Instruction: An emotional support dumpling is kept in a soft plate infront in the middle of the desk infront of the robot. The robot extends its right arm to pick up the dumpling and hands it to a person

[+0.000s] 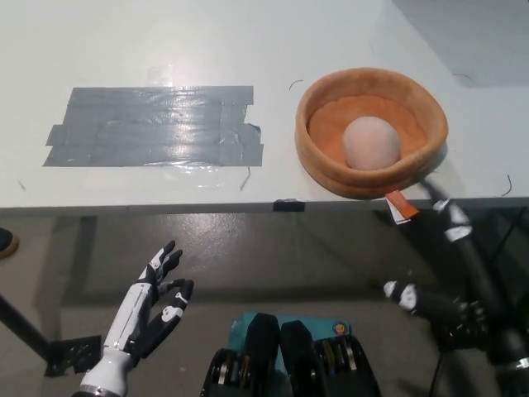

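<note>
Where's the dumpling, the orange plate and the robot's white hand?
dumpling (371, 142): head view, middle of its round top.
plate (321, 160): head view, left rim.
left hand (157, 298): head view, palm.

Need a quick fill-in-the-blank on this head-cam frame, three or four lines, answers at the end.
1. The dumpling lies inside the soft ____ plate.
2. The patch of grey tape is stuck to the desk on the plate's ____ side, in the picture.
3. The white left hand hangs below the desk edge with its fingers ____.
4. The black right hand is ____ the desk edge, not yet at the plate.

Missing words: orange; left; apart; below
</note>
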Action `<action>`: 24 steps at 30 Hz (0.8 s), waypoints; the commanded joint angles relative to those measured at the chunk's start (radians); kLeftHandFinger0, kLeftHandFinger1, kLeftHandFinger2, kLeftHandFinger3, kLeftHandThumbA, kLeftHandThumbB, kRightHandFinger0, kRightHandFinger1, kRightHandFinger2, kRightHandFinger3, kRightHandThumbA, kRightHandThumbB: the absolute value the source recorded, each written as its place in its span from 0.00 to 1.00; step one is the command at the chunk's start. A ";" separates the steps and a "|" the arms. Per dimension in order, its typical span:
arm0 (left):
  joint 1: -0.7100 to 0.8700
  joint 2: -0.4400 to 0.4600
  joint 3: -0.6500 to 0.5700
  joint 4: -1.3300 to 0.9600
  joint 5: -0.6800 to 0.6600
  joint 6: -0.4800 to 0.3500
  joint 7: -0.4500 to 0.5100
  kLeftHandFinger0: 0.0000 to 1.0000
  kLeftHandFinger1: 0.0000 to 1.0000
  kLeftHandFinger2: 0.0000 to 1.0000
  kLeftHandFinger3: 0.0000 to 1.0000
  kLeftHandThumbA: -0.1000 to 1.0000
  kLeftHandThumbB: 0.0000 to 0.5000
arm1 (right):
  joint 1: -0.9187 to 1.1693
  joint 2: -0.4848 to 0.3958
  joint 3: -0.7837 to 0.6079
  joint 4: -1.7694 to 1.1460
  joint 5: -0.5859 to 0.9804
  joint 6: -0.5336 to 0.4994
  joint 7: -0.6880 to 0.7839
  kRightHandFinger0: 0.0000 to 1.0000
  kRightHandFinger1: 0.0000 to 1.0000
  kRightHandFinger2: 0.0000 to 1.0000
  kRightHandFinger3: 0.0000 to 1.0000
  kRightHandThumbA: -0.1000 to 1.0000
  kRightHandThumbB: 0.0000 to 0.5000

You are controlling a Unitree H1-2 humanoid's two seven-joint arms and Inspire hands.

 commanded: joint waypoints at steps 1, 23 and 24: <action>-0.021 0.014 0.005 -0.009 0.012 -0.035 -0.006 0.88 1.00 1.00 1.00 0.71 0.56 | -0.310 -0.159 -0.133 -0.315 0.062 0.328 0.156 1.00 1.00 1.00 1.00 0.97 0.61; -0.033 0.013 0.005 -0.032 0.010 -0.004 -0.012 0.92 1.00 1.00 1.00 0.72 0.58 | -1.064 -0.147 0.284 0.881 -0.066 0.443 0.469 1.00 1.00 1.00 1.00 1.00 0.81; -0.034 0.014 0.005 -0.031 0.012 -0.004 -0.011 0.92 1.00 1.00 1.00 0.72 0.58 | -1.076 -0.134 0.295 0.917 -0.064 0.444 0.472 1.00 1.00 1.00 1.00 1.00 0.81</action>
